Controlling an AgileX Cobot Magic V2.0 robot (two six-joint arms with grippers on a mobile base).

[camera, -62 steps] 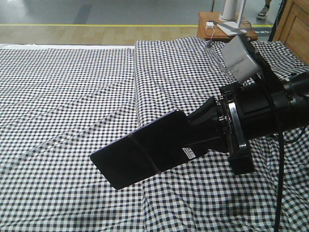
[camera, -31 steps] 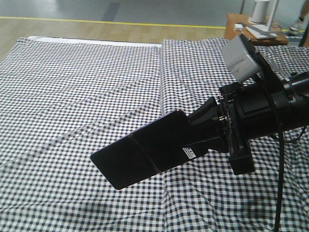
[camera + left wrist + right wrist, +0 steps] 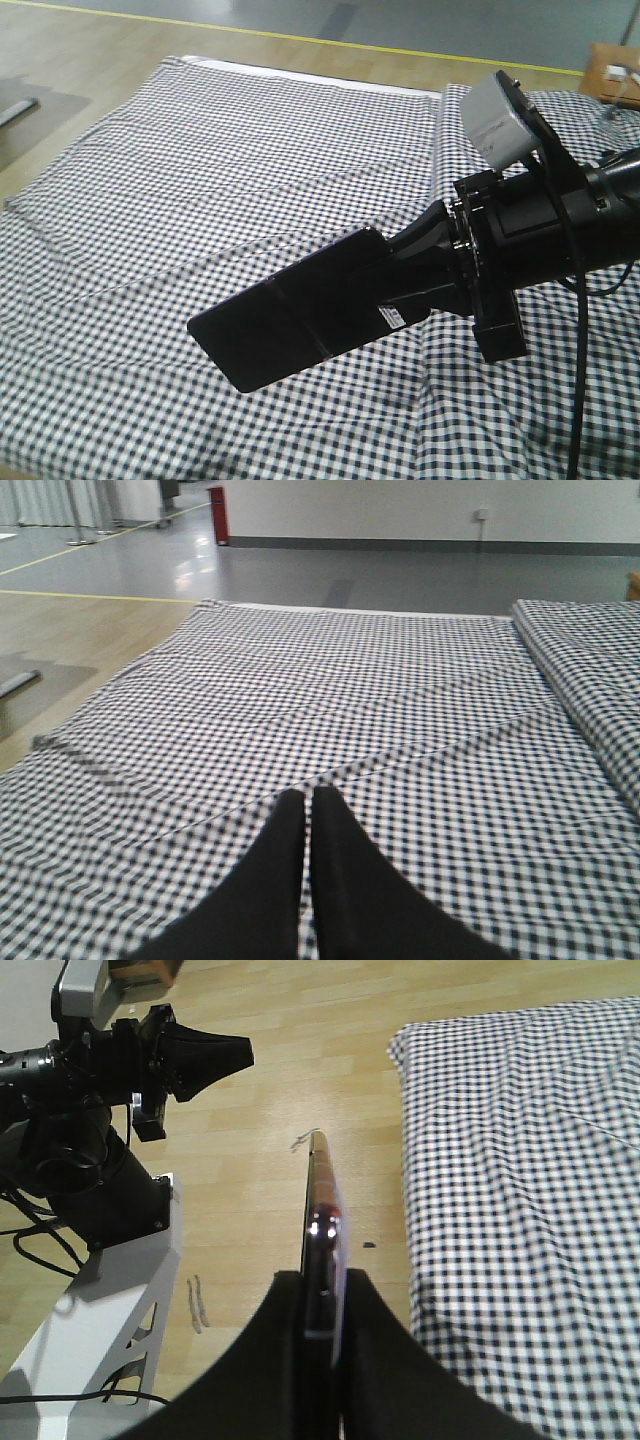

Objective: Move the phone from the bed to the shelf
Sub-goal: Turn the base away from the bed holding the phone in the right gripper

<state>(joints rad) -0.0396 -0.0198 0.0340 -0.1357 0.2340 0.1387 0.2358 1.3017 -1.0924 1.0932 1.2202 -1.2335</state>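
The phone (image 3: 290, 320), a thin glossy black slab with a line across its middle and a small white sticker, is held flat in the air above the bed (image 3: 200, 150). My right gripper (image 3: 405, 290) is shut on its right end. In the right wrist view the phone (image 3: 320, 1200) shows edge-on between the fingers (image 3: 375, 1360), out past the bed's (image 3: 520, 1160) edge over wooden floor. My left gripper (image 3: 307, 798) is shut with nothing in it, hovering over the gingham sheet (image 3: 400, 680); it also shows in the right wrist view (image 3: 240, 1052). The shelf is out of view.
Wooden floor (image 3: 90, 60) with a yellow line borders the bed's far side. A small wooden side table (image 3: 612, 68) sits at the top right. A raised fold in the sheet (image 3: 590, 670) runs along the right. My white base (image 3: 90, 1310) stands on the floor left of the bed.
The front view has swung left: the bed and side table have slid to the right in the frame and more floor shows. The phone stays held the same way in my right gripper.
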